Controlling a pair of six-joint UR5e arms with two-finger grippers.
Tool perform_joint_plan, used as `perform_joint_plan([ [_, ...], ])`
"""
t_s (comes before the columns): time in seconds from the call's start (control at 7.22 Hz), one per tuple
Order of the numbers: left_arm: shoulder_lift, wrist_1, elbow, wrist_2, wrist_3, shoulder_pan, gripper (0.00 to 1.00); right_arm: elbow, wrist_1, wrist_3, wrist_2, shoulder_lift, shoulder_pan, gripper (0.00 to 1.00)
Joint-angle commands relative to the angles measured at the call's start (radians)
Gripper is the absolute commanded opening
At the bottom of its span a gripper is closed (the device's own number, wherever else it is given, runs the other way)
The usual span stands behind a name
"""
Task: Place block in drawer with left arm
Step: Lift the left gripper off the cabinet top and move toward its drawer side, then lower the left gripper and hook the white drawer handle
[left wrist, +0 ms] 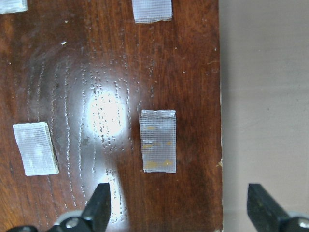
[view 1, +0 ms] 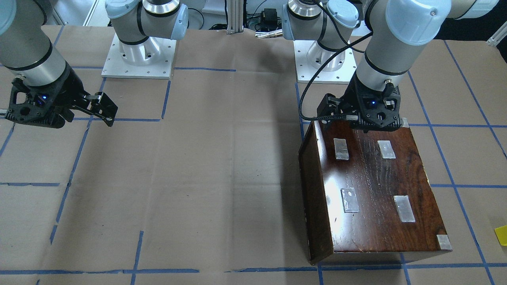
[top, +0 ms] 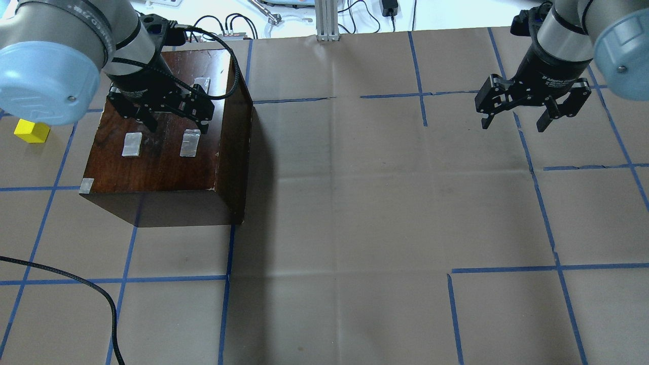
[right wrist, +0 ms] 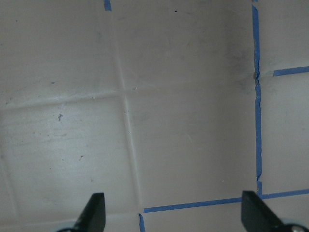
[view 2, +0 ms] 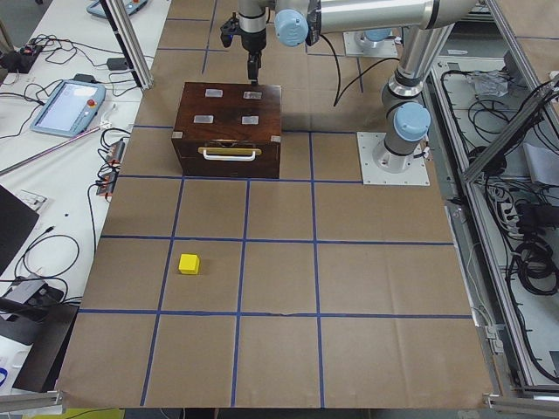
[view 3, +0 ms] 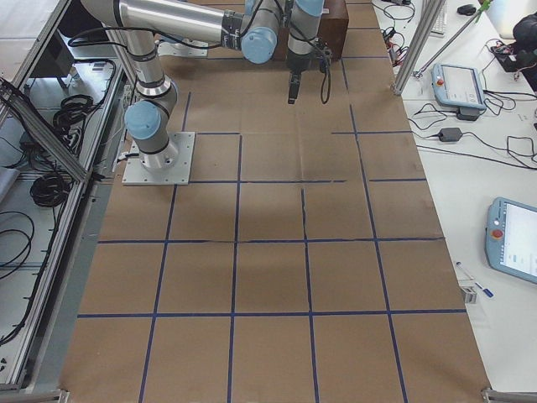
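Observation:
The yellow block (top: 31, 131) lies on the paper-covered table beside the dark-brown cabinet (top: 167, 157), on the side away from the table's middle. It also shows in the exterior left view (view 2: 189, 263), in front of the cabinet's front face. The drawer (view 2: 229, 155) is shut flush in that face, with a pale handle across it. My left gripper (top: 178, 126) hovers open and empty over the cabinet's taped top, as the left wrist view (left wrist: 178, 208) shows. My right gripper (top: 513, 124) is open and empty above bare table, far from the cabinet.
Grey tape patches (top: 190, 142) sit on the cabinet top. Blue tape lines grid the brown paper. A black cable (top: 76, 281) hangs in the air from my left arm. The arms' base plates (view 1: 138, 55) stand at the robot's side.

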Motion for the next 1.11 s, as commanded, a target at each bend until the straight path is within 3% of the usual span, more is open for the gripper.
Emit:
perform_joint_plan([
  [0.0,0.002,-0.007,0.014,-0.001,0.026,0.005,0.99,0.0,0.0,0.0,0.0,0.0,0.0,1.0],
  [0.42,0.012,-0.019,0.013,-0.003,0.035,0.105,0.99,0.0,0.0,0.001,0.0,0.0,0.0,1.0],
  [0.55,0.012,-0.019,0.017,-0.005,0.066,0.194,0.99,0.0,0.0,0.0,0.0,0.0,0.0,1.0],
  [0.83,-0.038,-0.019,0.062,-0.018,0.313,0.406,0.99,0.0,0.0,0.0,0.0,0.0,0.0,1.0],
  [0.97,-0.078,-0.019,0.088,-0.018,0.356,0.454,0.99,0.0,0.0,0.0,0.0,0.0,0.0,1.0],
])
